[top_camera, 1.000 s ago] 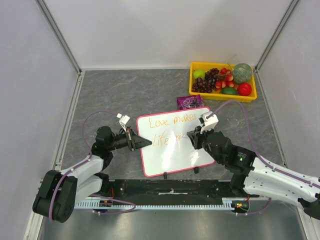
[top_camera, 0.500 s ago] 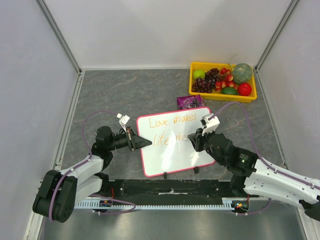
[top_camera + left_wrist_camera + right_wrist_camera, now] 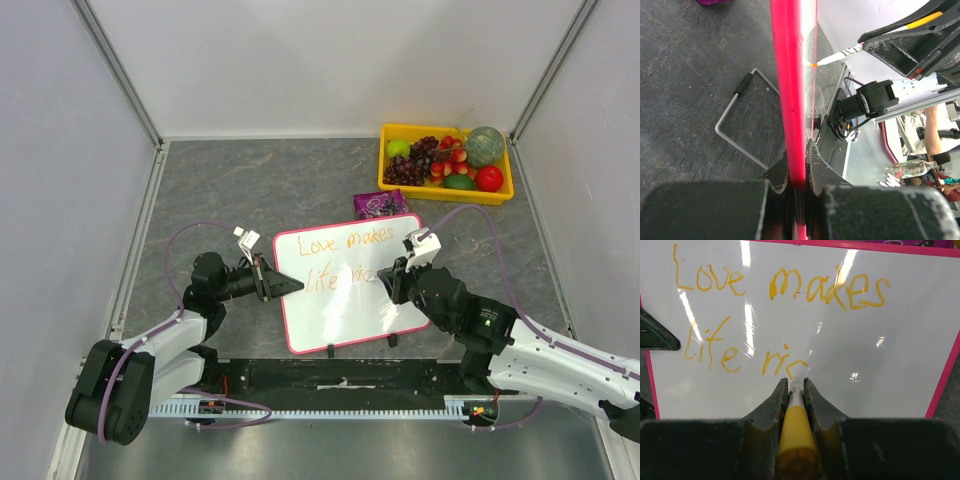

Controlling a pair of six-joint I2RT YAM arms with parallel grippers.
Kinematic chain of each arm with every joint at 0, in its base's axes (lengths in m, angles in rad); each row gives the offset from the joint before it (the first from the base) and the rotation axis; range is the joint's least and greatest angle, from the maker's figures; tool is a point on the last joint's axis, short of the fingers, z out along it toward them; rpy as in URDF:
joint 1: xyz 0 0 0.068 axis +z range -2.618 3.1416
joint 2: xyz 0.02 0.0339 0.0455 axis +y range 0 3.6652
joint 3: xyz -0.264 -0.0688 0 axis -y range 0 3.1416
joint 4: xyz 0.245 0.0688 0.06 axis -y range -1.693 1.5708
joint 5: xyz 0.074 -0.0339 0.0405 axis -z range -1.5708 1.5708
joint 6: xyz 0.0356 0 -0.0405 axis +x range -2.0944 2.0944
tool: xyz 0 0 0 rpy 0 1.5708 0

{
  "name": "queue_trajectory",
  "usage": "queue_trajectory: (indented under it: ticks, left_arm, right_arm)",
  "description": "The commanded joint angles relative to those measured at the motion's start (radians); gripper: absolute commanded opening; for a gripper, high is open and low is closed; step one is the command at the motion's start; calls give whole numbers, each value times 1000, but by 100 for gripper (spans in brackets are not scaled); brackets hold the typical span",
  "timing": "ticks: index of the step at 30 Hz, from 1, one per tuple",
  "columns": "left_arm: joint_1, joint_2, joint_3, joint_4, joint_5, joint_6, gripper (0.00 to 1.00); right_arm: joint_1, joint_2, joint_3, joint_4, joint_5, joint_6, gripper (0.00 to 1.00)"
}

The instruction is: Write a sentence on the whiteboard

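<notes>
The whiteboard [image 3: 335,300], white with a pink-red frame, stands tilted on two small black feet near the table's front. My left gripper [image 3: 292,286] is shut on its left edge, and the frame [image 3: 790,90] runs edge-on between the jaws in the left wrist view. My right gripper [image 3: 386,277] is shut on an orange marker [image 3: 796,430] whose tip touches the whiteboard [image 3: 880,360]. The sentence [image 3: 775,290] in orange reads "Love makes" above "life ric". The tip rests at the "c".
A yellow tray [image 3: 385,172] of fruit stands at the back right. A small purple packet [image 3: 380,204] lies just behind the whiteboard. A bent wire stand [image 3: 735,125] lies on the grey tabletop beside the board. White walls enclose the table.
The right gripper has shifted slightly right along the second line with the marker, and the word after "life" has grown. The left arm and the board have stayed still.
</notes>
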State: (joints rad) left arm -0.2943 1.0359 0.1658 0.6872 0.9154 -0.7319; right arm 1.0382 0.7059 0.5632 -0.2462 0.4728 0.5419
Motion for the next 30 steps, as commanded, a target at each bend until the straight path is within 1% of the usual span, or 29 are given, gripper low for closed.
queue_trajectory:
  ticks: [1,7,14,22,26,30]
  left_arm:
    - [-5,21,-6,-60,-69,184,2]
    - [-5,19,-6,-61,-69,184,2]
    - [-5,18,-6,-61,-69,184,2]
    - [-5,12,-8,-61,-67,181,2]
    - [-3,13,-8,-60,-67,181,2]
    - [-5,10,-8,-64,-67,184,2]
  right_arm:
    - [-6,18,33,-53,61,-25,0]
    - [-4,21,79,-70,69,-37,0]
    - [-4,-17,139,-84,76,-49,0]
    - [-4,9,187,-70,119,-109,0]
    - [-18,27,202,-39,86,-140,0]
    - [-43,46,208,-1,12,-158,0]
